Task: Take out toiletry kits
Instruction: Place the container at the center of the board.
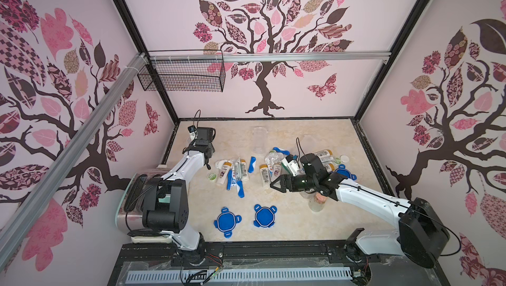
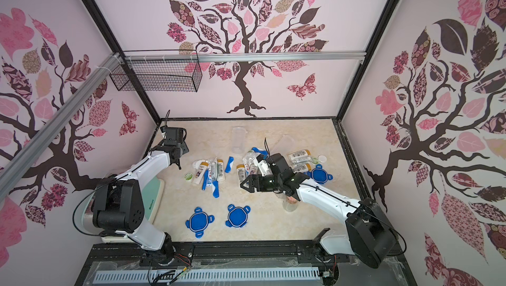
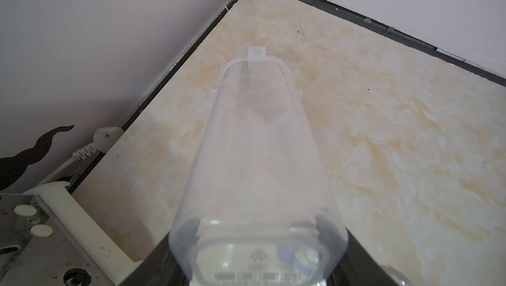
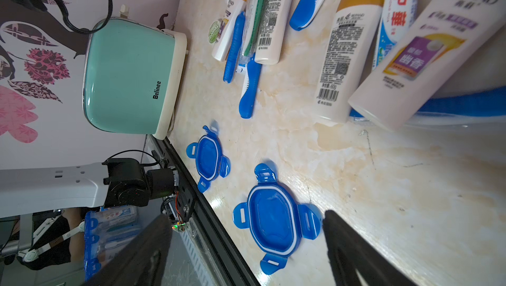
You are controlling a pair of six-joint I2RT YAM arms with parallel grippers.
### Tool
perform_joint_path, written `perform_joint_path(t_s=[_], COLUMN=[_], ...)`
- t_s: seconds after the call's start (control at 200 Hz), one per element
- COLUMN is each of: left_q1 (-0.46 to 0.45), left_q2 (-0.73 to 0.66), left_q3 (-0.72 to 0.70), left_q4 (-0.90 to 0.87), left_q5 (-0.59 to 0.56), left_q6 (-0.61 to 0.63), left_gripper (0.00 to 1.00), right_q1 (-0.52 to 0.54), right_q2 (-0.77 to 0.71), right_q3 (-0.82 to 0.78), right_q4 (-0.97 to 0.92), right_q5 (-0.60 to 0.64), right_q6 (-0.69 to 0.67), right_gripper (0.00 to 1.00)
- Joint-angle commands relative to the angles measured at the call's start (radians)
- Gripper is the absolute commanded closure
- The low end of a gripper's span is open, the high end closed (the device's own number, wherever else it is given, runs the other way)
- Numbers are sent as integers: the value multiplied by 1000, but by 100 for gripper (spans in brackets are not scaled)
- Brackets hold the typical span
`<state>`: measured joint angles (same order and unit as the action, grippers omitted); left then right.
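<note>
Left wrist view only: left hand point(image 3: 260, 269) is clamped on the base of a clear jar point(image 3: 257, 139), mouth pointing away from the hand. In both top views the wrist camera point(image 1: 205, 133) hides this grip.

Right wrist view: right hand point(image 4: 246, 216) is spread wide, holding nothing; blue lid point(image 4: 271, 224) on the desk point(image 4: 383, 175) shows through the gap.

Top views: toiletry kits point(image 1: 223, 173) lie loose on the desk ahead of the right fingertips, with a second heap point(image 1: 324, 156) beside that wrist.
</note>
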<state>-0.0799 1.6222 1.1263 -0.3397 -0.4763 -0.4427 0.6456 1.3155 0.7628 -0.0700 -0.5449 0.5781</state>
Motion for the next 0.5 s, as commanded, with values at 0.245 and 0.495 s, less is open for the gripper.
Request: perform_joint_path(t_s=[0.245, 0.495], left_q1=[5, 6], left_q2=[24, 42], left_q3=[-46, -43], left_q4=[11, -33], left_q5=[55, 96], left_q6=[-16, -59], left_gripper=[68, 61], right_q1=[-4, -4], right_q2=[-13, -18], right_q3=[-12, -18], right_q4=[-3, -2], right_q5=[4, 10], right_q6=[-14, -17], right_gripper=[11, 11])
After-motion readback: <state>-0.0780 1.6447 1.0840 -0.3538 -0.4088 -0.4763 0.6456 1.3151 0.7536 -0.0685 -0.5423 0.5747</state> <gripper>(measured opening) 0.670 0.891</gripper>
